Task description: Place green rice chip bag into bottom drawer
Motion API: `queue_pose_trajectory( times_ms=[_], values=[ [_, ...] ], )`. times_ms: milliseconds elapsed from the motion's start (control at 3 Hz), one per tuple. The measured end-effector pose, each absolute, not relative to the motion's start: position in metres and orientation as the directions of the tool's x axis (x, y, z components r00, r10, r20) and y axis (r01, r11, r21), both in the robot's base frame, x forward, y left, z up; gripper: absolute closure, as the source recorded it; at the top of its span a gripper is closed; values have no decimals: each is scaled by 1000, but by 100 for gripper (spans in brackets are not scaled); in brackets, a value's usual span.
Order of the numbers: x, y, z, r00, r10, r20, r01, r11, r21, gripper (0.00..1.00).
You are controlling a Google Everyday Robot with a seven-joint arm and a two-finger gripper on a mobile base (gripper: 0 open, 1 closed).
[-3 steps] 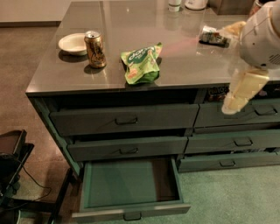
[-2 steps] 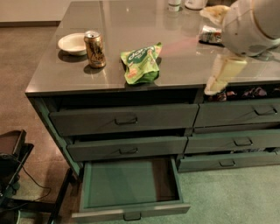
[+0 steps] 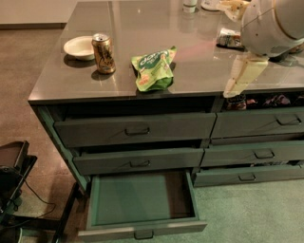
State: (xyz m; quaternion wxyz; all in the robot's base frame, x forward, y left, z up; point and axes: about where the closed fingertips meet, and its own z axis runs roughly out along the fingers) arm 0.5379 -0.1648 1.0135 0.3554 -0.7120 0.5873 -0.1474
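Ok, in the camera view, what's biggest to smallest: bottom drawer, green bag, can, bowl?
1. bottom drawer
2. green rice chip bag
3. can and bowl: too alike to rank.
The claw hangs right of the bag, at the counter front edge.

floor: brown carpet (image 3: 28, 118) left of desk (image 3: 142, 28), green carpet (image 3: 256, 213) at its front | desk: glossy grey top | wall (image 3: 33, 12): pale, beyond far-left corner | gripper (image 3: 243, 78): above front edge, right

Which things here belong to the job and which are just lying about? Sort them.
Job: green rice chip bag on the counter; bottom drawer, pulled open; gripper, over the counter's front edge, right of the bag.
Lying about: soda can; white bowl; dark packet, back right.
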Motion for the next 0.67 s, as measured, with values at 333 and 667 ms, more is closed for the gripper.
queue_pose_trajectory(
  times_ms=[333,667],
  values=[
    [539,-162,1015,307,-937,-167,-696,-101,-711,0],
    [553,-143,1009,411,-902,-133,-626,-173,-761,0]
  ],
)
